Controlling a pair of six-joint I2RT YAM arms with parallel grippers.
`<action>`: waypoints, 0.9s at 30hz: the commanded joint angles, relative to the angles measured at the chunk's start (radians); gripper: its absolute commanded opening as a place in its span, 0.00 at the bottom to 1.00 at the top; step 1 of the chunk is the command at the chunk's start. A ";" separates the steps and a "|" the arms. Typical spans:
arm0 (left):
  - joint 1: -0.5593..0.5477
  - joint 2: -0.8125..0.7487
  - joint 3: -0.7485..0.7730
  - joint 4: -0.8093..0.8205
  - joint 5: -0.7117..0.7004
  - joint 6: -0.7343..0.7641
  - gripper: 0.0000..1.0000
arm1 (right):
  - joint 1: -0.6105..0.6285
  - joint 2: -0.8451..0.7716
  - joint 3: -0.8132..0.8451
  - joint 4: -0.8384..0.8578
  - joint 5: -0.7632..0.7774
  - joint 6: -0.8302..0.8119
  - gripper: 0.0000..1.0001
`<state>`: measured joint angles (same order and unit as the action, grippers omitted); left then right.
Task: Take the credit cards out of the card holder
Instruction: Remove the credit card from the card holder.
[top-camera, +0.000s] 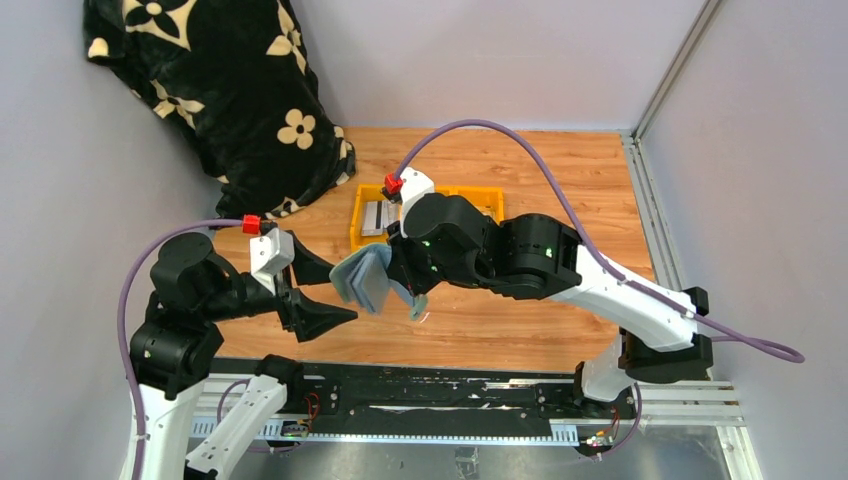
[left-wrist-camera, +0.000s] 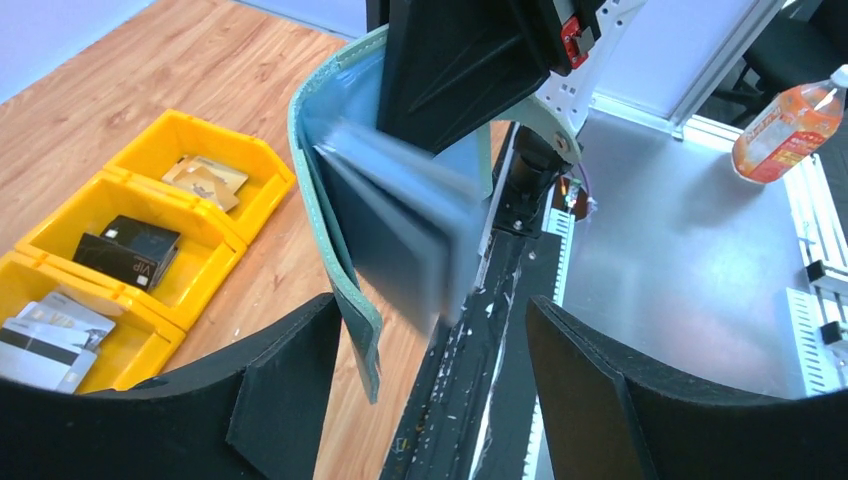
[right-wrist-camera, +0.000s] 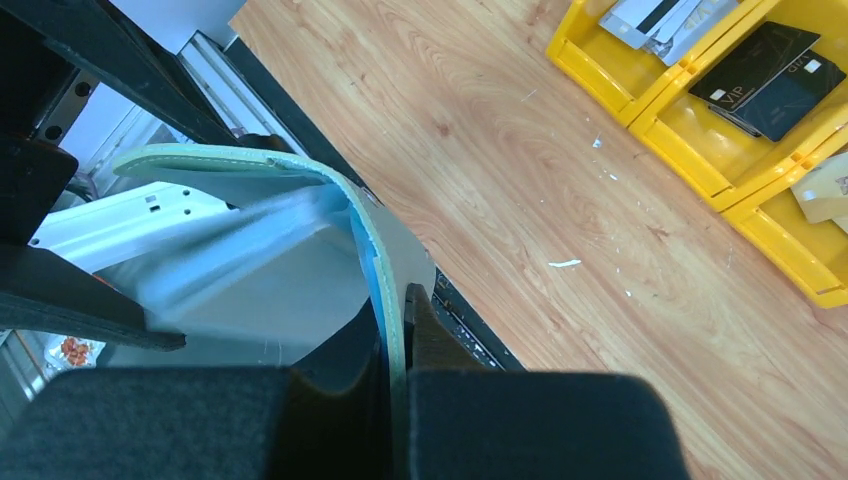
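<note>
Above the wooden table (top-camera: 560, 180), near mid-frame in the overhead view, the card holder (top-camera: 362, 280) is held off the surface, standing on edge and spread open. Its long axis runs roughly from 11 to 5 o'clock, and its open inner side is turned toward about 6 o'clock. From the left wrist the same axis reads almost 12 to 6 o'clock, the lower end hanging down between that arm's fingers. The right pincer (right-wrist-camera: 392, 330) sits at 3 o'clock of the holder in the overhead view and is clenched on the cover's edge, which runs up out of the pinch and curls over toward 10 o'clock in its own camera. The left pincer (top-camera: 343, 294) lies at 9 o'clock of the holder, released, its jaws spread wide on either side of the hanging end; whether either jaw touches the cover cannot be told. The holder has a soft, muted grey-green outer skin with a stitched rim, bowed into a curve, and darker grey-blue inner panels that are smeared by blur. At 12 o'clock of it, just beyond, a row of yellow bins (left-wrist-camera: 225, 250) rests on the wood, holding loose credit cards (left-wrist-camera: 125, 250) in black, silver and beige. Farther off at 11 o'clock slumps a black cushion (top-camera: 220, 90) with cream flowers.
</note>
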<state>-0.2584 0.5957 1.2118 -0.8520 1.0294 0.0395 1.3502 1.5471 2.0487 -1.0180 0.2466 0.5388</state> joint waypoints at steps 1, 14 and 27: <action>-0.001 0.004 0.001 0.061 -0.006 -0.070 0.73 | 0.004 0.014 0.064 0.009 0.019 -0.040 0.00; -0.001 -0.044 0.000 0.073 -0.098 0.099 0.36 | -0.019 -0.167 -0.194 0.245 -0.048 -0.109 0.00; -0.001 0.026 0.048 0.070 -0.096 0.035 0.34 | -0.019 -0.160 -0.168 0.284 -0.148 -0.134 0.00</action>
<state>-0.2584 0.6159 1.2289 -0.7906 0.9398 0.0956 1.3396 1.3872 1.8557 -0.7921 0.1459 0.4225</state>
